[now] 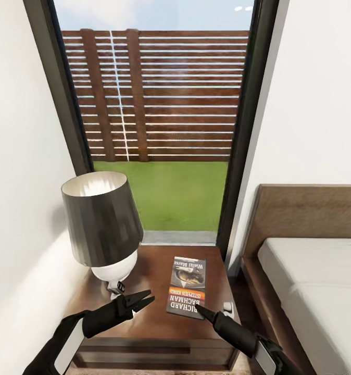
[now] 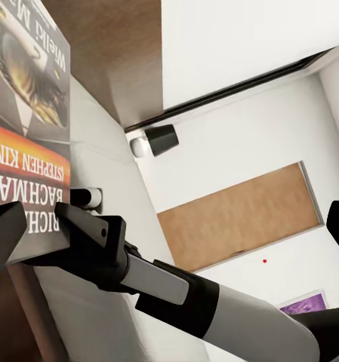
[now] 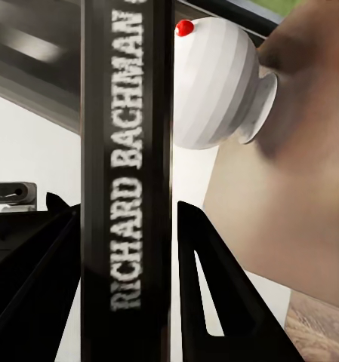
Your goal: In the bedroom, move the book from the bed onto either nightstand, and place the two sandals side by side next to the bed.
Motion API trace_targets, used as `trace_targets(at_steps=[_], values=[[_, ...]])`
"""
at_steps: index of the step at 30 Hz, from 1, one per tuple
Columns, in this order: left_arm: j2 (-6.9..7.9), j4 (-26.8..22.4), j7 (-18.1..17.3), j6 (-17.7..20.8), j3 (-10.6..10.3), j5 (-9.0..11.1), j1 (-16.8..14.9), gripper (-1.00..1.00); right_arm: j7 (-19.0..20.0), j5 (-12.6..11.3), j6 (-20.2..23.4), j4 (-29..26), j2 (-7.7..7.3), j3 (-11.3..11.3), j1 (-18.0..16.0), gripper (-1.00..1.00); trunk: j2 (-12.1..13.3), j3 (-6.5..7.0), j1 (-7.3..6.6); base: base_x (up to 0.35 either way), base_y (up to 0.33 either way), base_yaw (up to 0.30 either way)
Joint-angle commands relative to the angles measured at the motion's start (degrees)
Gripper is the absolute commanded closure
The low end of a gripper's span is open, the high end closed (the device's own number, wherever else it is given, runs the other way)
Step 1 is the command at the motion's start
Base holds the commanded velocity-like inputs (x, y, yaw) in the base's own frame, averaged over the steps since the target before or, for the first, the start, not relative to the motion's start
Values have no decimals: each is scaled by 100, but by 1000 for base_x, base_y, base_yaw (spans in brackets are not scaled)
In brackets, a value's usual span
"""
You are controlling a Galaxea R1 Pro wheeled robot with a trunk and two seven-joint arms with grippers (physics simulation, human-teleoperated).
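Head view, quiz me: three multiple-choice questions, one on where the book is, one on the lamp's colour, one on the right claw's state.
1. Where is the book?
A. on the mattress
B. in the air above the nightstand
C. on the floor

2. What colour is the shade of the lamp?
A. dark grey
B. bright blue
C. orange

3. What is the right claw doing?
A. hanging far above the book
B. gripping the lamp
C. at the book's near edge

Answers: B, the right claw holds it above the dark wood top; A, a dark shade over a white base; C, its tip meets the book's edge, whose spine sits between the fingers in the right wrist view.
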Motion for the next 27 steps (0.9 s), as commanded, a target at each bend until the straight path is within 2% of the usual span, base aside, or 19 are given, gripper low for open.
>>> trace_targets(at_steps=[1,13,27], values=[[6,1,3,49,-17,43,-3,-100,16,-17,58,1,2,-14,-3,100,-2,-5,-1,0,0,0],[6,1,3,49,-17,43,-3,-100,16,-17,58,1,2,-14,-3,100,-483,-221,263,0,0,0],[6,1,3,51,-17,43,-3,-100,15,-17,58,0,2,-14,-3,100,-483,-221,263,17,0,0]])
